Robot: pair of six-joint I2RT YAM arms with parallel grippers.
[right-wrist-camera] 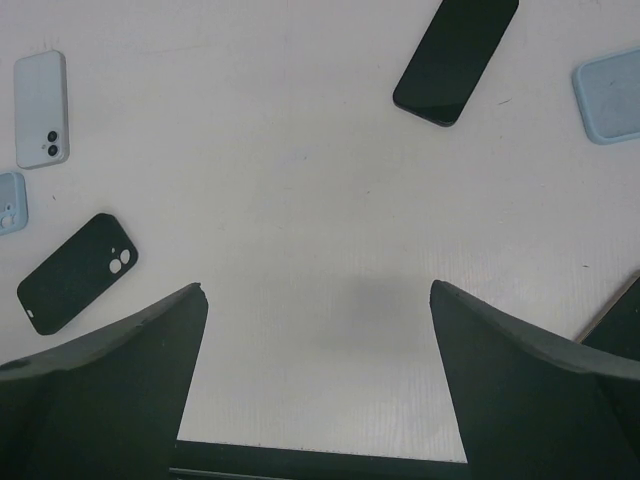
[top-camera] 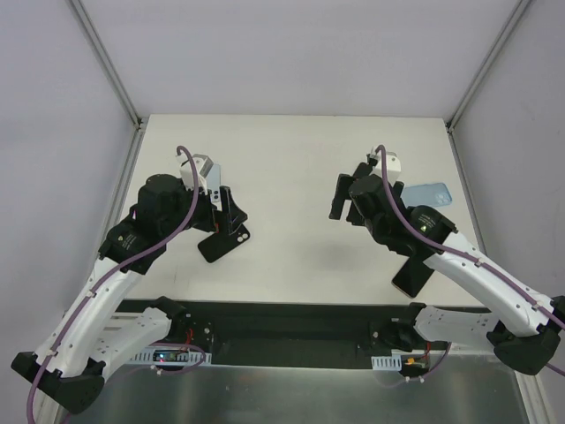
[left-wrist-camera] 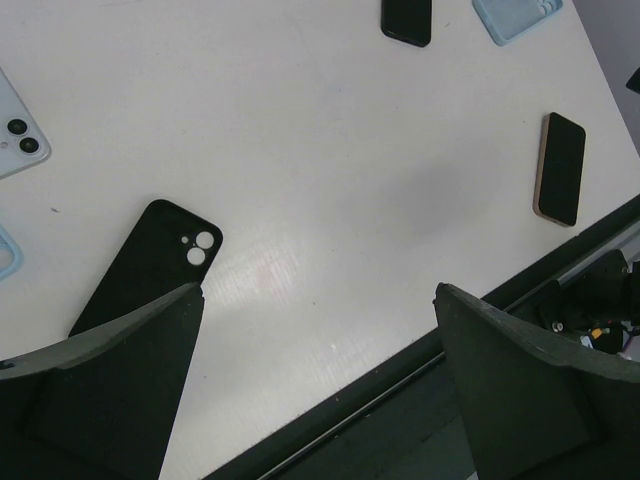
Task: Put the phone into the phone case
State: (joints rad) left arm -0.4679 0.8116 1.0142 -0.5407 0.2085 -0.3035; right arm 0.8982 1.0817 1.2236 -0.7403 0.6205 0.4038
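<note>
Lots can go wrong from here. There is more than one phone and more than one case on the table [top-camera: 291, 159], so a claw may pick two that do not fit each other. The black case [left-wrist-camera: 150, 265] is thin and lies flat. A claw that comes down on it may only push it along and never get hold of its edge. I cannot tell if its open side is up or down. If it is down, the phone cannot go in. And if the phone goes in turned the wrong way round, its camera will miss the two round holes.

The left claw [left-wrist-camera: 318, 290] is spread wide with nothing in it. It hangs high above the black case, over the end with no holes. The right claw [right-wrist-camera: 317, 290] is spread wide too and holds nothing. It hangs well to the right of the black case.

The black case lies on a slant. In the left wrist view its long side runs from low left to high right. The end with the holes points up and right, away from the claw.

The black phone [right-wrist-camera: 457, 58] lies far to the right of the black case. In the right wrist view it slants from low left to high right too. I cannot tell which end is its top. A white phone [right-wrist-camera: 42, 108] lies near the black case, on the side away from the black phone. A blue case [right-wrist-camera: 608, 95] lies even farther from the black case than the black phone does.
</note>
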